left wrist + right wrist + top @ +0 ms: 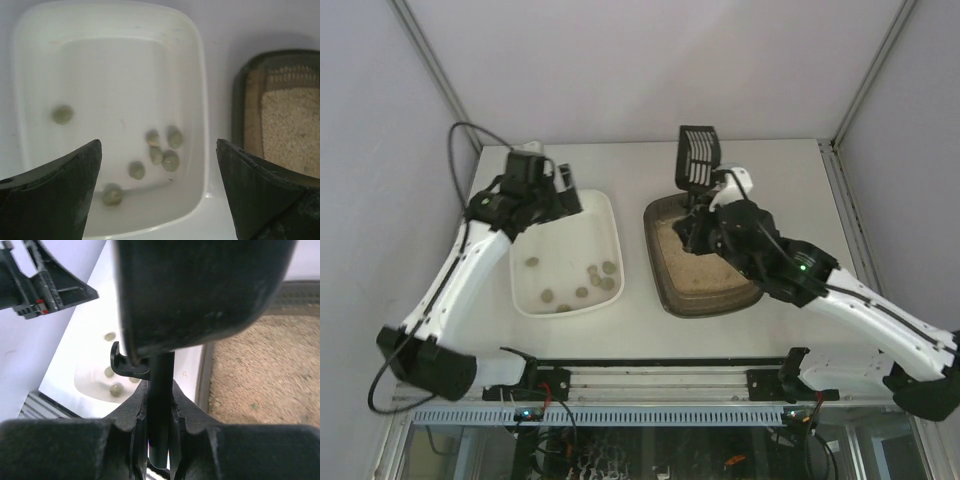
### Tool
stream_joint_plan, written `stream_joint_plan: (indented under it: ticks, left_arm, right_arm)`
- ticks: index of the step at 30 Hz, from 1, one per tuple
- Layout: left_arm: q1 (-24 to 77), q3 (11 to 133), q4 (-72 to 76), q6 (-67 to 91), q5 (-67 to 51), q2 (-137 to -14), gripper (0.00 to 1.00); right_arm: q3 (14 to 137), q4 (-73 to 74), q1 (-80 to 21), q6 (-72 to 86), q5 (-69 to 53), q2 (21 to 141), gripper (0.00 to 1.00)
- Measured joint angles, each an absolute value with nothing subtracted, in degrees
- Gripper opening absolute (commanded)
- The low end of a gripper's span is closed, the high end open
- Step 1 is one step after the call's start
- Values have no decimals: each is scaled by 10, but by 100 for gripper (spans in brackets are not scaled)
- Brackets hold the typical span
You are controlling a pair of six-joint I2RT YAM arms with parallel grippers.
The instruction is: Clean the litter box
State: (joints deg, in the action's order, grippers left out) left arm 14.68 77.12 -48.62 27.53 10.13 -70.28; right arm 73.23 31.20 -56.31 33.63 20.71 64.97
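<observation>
1. Litter [692, 262], beige and sandy, is lying in the litter box [653, 262]. The box is sitting on the right half of the bench [770, 170], just beside a white tray [617, 250] on its left, with a narrow strip of bench showing between them.
2. Only the top view is showing the whole scoop [698, 158]. It is black and slotted, and it is standing raised at the far end of the litter box, with its blade reaching past the far rim.
3. The right gripper [702, 208] is gripping the scoop from below, over the far end of the litter box. In the right wrist view the gripper [160, 432] is clamping tight on the thin black handle [161, 390]. The scoop's dark body [200, 290] is filling the upper part of that view and hiding its own slots.
4. The same wrist view is looking down past the handle, with the litter [265, 375] on the right and the white tray [95, 360] on the left.
5. The left gripper [567, 195] is hovering over the far left part of the white tray. The left wrist view is showing this gripper [159, 145] spread wide with nothing between its fingers [60, 185].
6. The left wrist view is showing seven grey-green pellets [170, 161] clearly on the floor of the white tray [202, 75]. Most are gathering near one side and one is lying apart. The rim of the litter box [237, 100] is showing at the right edge, and from above the pellets [595, 275] are only small dots.
</observation>
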Motion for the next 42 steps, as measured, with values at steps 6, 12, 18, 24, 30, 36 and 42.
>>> stream_joint_plan:
  ticks: [6,12,18,24,30,36,42]
  left_arm:
    - [303,899,-528,344,125,-889,100]
    - [379,1002,-564,401,116,-1027,91]
    - [401,1014,-569,425,115,-1075,89]
    - [449,1014,-567,428,155,-1104,89]
    - [510,1014,-562,422,160,-1131,91]
    - [453,1022,-555,413,121,-1128,91]
    - [332,1039,-549,403,86,-1091,92]
  right_arm:
    - [652,385,-521,387,246,521,0]
    - [562,442,-481,432,263,390,0]
    - [504,462,-433,439,240,356,0]
    - [491,453,-342,410,136,393,0]
    - [489,417,-253,380,-20,511,0]
    - [489,379,-221,355,-148,627,0]
    - [505,341,-211,349,-258,767,0]
